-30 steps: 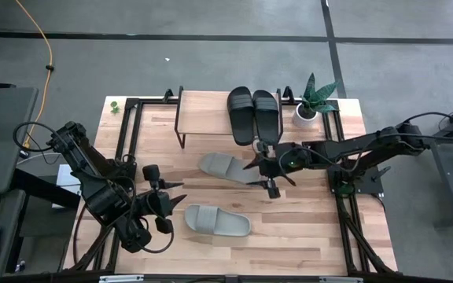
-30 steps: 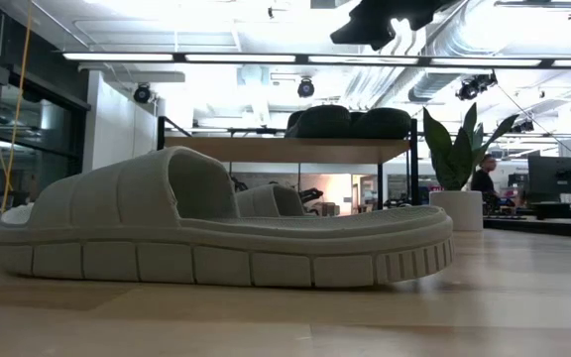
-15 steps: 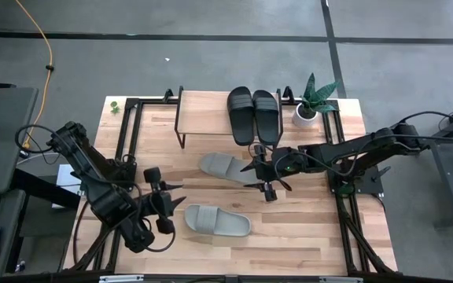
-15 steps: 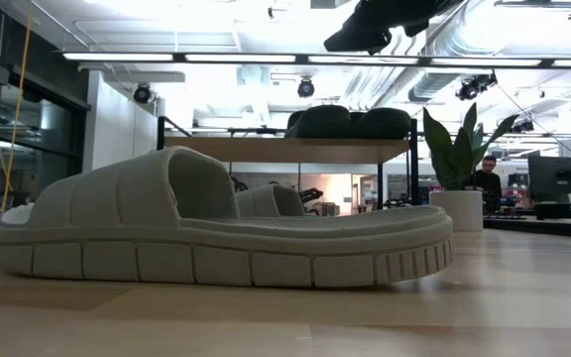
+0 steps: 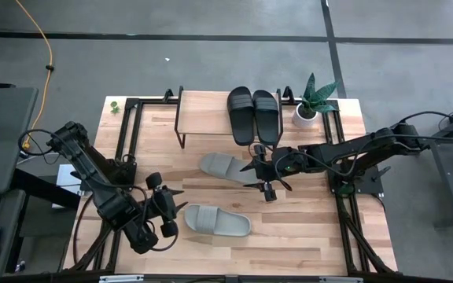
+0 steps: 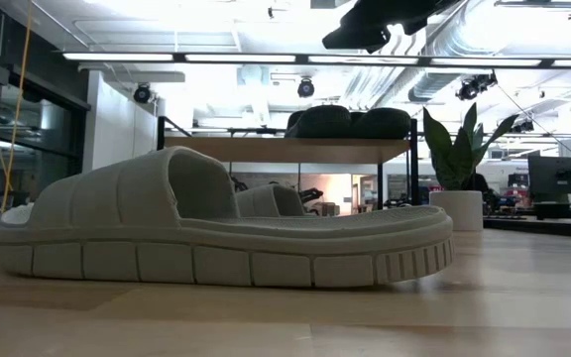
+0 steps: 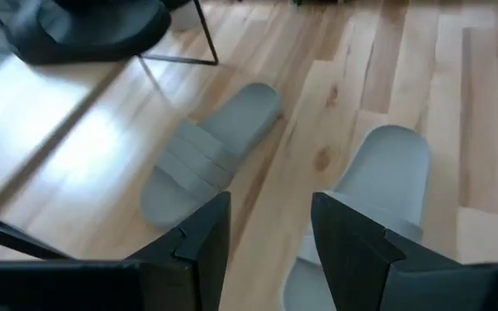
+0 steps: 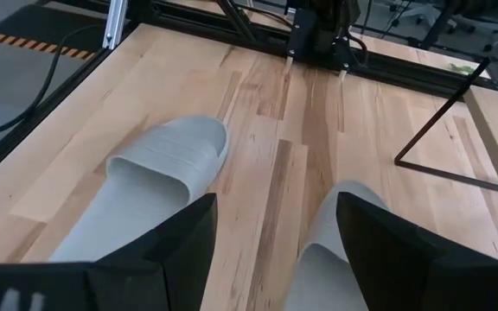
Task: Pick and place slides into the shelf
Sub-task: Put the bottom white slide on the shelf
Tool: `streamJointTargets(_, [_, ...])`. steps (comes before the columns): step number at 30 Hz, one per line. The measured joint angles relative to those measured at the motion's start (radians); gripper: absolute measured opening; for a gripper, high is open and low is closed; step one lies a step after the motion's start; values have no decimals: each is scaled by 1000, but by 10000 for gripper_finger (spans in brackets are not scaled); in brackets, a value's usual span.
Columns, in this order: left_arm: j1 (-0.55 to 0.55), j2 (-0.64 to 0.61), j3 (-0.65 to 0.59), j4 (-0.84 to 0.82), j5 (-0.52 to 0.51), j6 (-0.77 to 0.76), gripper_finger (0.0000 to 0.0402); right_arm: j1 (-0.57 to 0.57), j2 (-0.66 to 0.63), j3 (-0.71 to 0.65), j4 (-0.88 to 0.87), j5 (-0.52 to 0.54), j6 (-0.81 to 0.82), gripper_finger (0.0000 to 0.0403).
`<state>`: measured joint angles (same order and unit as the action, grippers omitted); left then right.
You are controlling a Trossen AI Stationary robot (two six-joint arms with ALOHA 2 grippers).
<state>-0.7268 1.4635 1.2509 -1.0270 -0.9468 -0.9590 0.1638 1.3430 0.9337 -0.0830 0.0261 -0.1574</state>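
Two black slides (image 5: 252, 114) lie side by side on the right end of the light-wood shelf (image 5: 203, 112). Two light grey slides lie sole-down on the tabletop: the far one (image 5: 226, 167) in front of the shelf, the near one (image 5: 217, 222) toward the front edge. My right gripper (image 5: 250, 176) is open and empty just right of the far grey slide (image 8: 344, 233), above the table. My left gripper (image 5: 176, 207) is open and empty just left of the near grey slide (image 7: 379, 190). The low view shows the near grey slide (image 6: 216, 228) large in front.
A potted plant (image 5: 313, 102) stands at the far right, beside the shelf. Black frame rails (image 5: 128, 134) run along the table's left and right sides. The shelf's left part (image 5: 199, 110) is bare. Thin dark shelf legs (image 8: 439, 155) stand behind the far grey slide.
My right gripper has barely moved and is holding still. My left gripper has moved a little toward the near edge and the near grey slide. No slide has moved.
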Motion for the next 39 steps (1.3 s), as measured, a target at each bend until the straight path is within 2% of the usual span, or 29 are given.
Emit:
streamJointTargets(3, [13, 0, -23, 22, 9, -21, 150, 0, 0, 0, 0, 0, 0, 229])
streamJointTargets(9, [21, 0, -62, 52, 2, -197, 150, 0, 0, 0, 0, 0, 0, 229])
streamJointTargets(18, [20, 0, -156, 104, -12, -359, 150, 0, 0, 0, 0, 0, 0, 229])
streamJointTargets(25, [20, 5, -210, 210, 2, -379, 150, 0, 0, 0, 0, 0, 11, 229])
streamJointTargets(31, [-45, 63, -317, 463, 40, -372, 150, 0, 0, 0, -3, 0, 48, 229])
streamJointTargets(39, [-60, 72, -354, 460, 18, -403, 150, 10, 0, -1, -17, 26, 66, 229])
